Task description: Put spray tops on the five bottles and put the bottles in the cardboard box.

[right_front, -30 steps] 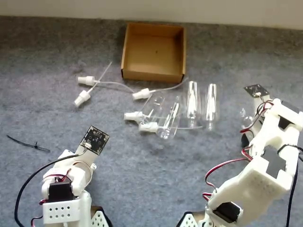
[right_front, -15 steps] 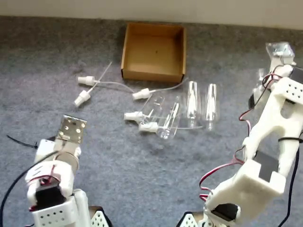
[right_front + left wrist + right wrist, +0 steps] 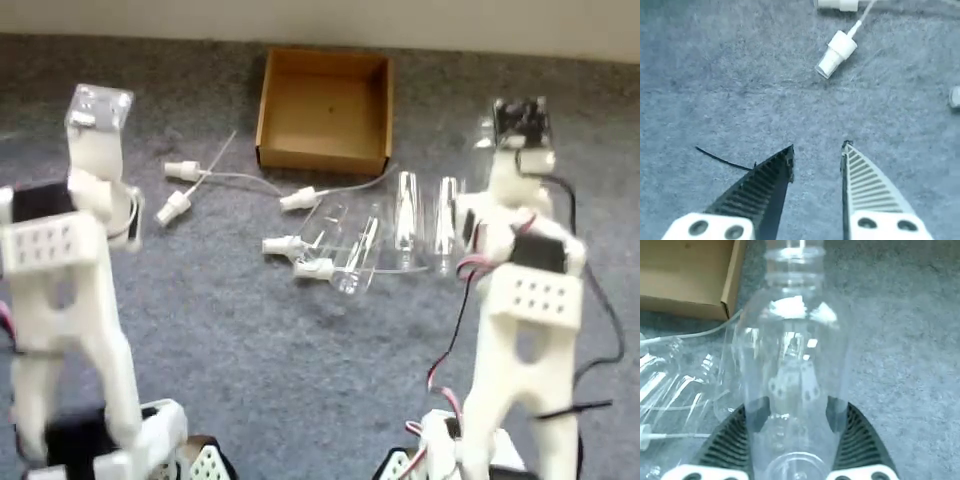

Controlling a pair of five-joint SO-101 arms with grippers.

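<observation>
Fingers on my right gripper (image 3: 792,415) pinch a clear bottle (image 3: 790,340) around its wide body. Its neck points away from the wrist, near a corner of the cardboard box (image 3: 690,270). I see other bottles (image 3: 405,215) lying on their sides on the grey carpet (image 3: 300,380) in front of the box, mixed up with white spray tops (image 3: 283,245). My left gripper (image 3: 817,150) hangs over the carpet with its fingers spread apart. One spray top (image 3: 836,54) lies on the carpet near it, not touching it.
</observation>
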